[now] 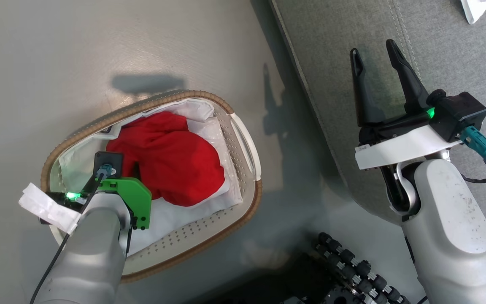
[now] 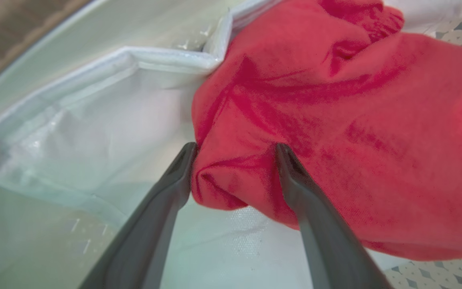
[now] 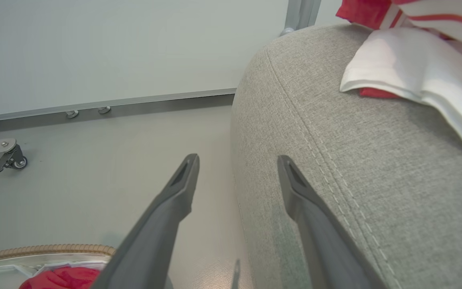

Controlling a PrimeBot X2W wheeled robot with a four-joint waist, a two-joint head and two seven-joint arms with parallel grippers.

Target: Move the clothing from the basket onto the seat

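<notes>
Left gripper [image 2: 235, 150], the nearer one, stands wide open inside the basket [image 1: 255, 202], astride a fold of the red garment [image 1: 171, 160] (nothing clamped yet), whose heap runs 11 to 5 o'clock in the head view. Right gripper [image 1: 373, 47], open and empty, hovers over the seat [image 1: 437, 50] at 2 o'clock, short of where the jersey [image 3: 415, 68] lies.

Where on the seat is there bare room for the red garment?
The seat is bare along its stitched seams, around the open right gripper, down to its rounded edge. The jersey takes its far corner. The basket is crowded: the red garment fills its middle, with the open left gripper at its edge.
</notes>
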